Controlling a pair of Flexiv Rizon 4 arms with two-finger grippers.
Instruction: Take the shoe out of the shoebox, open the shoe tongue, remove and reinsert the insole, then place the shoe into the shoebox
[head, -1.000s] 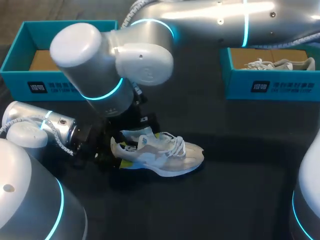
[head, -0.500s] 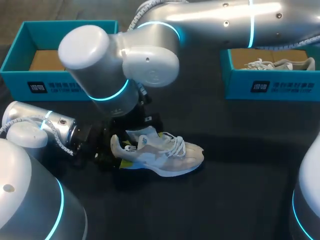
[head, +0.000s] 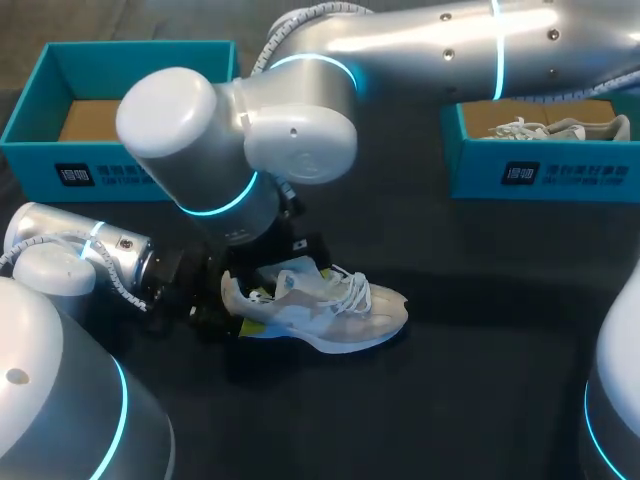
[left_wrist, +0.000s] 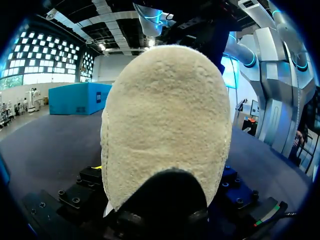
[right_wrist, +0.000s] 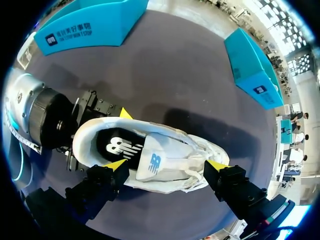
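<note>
Since the right arm's wrist has sunk lower toward 3 o'clock, the head view hides more heel; shoe unmoved mid-table, toe to 3, left gripper clenched on its heel at 9, teal shoebox at 10, second shoebox at 2, bare surface 4 to 6. Left wrist view: heel fills it, fingers partly hidden. Right wrist view: right gripper spread wide, shoe lying ahead of its tips.

Dark table bears a shoe, left shoebox and right shoebox (both teal)
</note>
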